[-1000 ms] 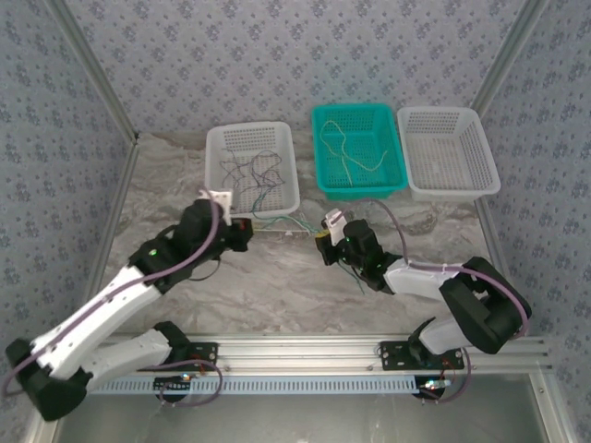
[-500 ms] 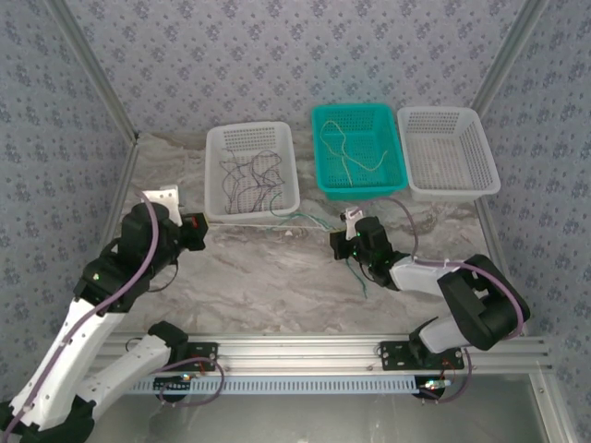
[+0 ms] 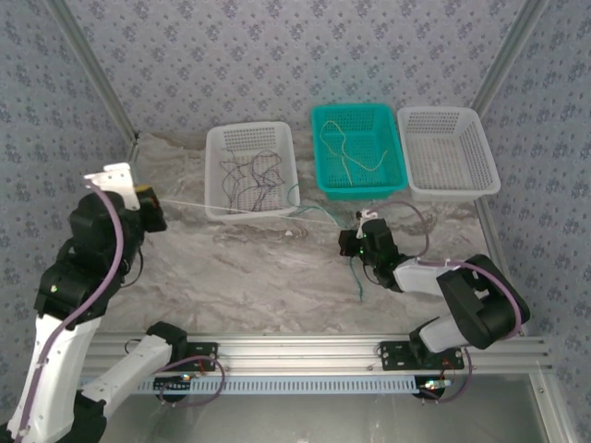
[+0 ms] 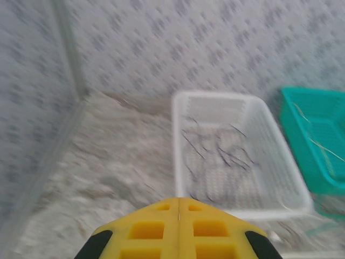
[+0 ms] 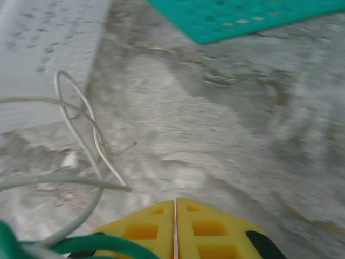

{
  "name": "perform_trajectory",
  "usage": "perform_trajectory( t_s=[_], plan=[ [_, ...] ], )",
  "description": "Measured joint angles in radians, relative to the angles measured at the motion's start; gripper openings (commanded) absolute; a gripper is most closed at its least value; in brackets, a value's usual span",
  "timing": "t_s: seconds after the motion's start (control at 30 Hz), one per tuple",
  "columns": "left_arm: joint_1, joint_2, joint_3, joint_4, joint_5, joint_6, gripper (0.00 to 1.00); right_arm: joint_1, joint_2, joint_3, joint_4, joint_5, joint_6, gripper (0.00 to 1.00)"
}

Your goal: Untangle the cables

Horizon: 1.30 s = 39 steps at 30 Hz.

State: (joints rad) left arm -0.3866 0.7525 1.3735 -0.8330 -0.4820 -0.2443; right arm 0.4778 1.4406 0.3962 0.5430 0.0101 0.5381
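One pale cable [image 3: 240,210] is stretched taut over the counter [image 3: 277,277] between left hand [image 3: 150,201] and right hand [image 3: 354,238], both pinching it, while maroon cables [image 3: 251,175] lie tangled in the back-left white basket [image 3: 209,175]: much remains.

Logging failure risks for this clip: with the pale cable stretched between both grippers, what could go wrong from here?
1. The pale cable runs taut between the shut left gripper and right gripper; more pull may slip it out of a grip.
2. It crosses the front wall of the left white basket and could drag it.
3. In the right wrist view its loops lie by the green cable; tension may cinch a knot.
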Motion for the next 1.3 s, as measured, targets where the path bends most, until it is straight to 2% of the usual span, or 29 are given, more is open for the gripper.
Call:
perform_trajectory(
  t_s=[0.03,0.07,0.13,0.17,0.3,0.37,0.5,0.6,0.77,0.87,1.0,1.17,1.3],
  plan=[
    [0.014,-0.006,0.024,0.025,-0.058,0.019,0.0,-0.023,0.008,-0.009,-0.027,0.035,0.015,0.17],
    [0.026,-0.015,0.049,0.055,-0.112,0.032,0.0,-0.045,0.018,-0.02,-0.058,0.068,0.03,0.29],
    [0.033,-0.037,0.077,0.103,-0.153,0.043,0.0,-0.063,0.028,-0.033,-0.076,0.099,0.047,0.53],
    [0.033,-0.055,0.086,0.119,-0.151,0.043,0.0,-0.051,0.021,-0.023,-0.084,0.113,0.05,0.61],
    [0.035,-0.061,0.059,0.175,-0.023,0.026,0.0,-0.011,-0.031,-0.016,-0.151,0.134,0.016,0.78],
    [0.035,-0.021,0.02,0.196,0.073,0.007,0.0,0.03,-0.117,-0.015,-0.252,0.168,-0.006,0.93],
    [0.035,0.088,-0.027,0.21,0.257,-0.019,0.0,0.079,-0.345,0.01,-0.41,0.197,-0.053,0.95],
    [0.035,0.161,-0.028,0.216,0.373,-0.035,0.0,0.086,-0.507,0.053,-0.48,0.168,-0.109,0.94],
    [0.035,0.174,-0.016,0.258,0.544,-0.072,0.0,0.126,-0.628,0.148,-0.48,-0.073,-0.237,0.95],
    [0.035,0.184,-0.008,0.313,0.652,-0.103,0.0,0.173,-0.615,0.203,-0.435,-0.2,-0.299,0.95],
    [0.012,0.223,-0.013,0.39,0.772,-0.146,0.01,0.238,-0.528,0.292,-0.378,-0.282,-0.376,0.95],
    [-0.079,0.268,-0.079,0.478,0.837,-0.193,0.01,0.307,-0.365,0.381,-0.261,-0.33,-0.469,0.95],
    [-0.13,0.305,-0.088,0.493,0.857,-0.195,0.01,0.337,-0.212,0.412,-0.147,-0.343,-0.514,0.91]
  ],
)
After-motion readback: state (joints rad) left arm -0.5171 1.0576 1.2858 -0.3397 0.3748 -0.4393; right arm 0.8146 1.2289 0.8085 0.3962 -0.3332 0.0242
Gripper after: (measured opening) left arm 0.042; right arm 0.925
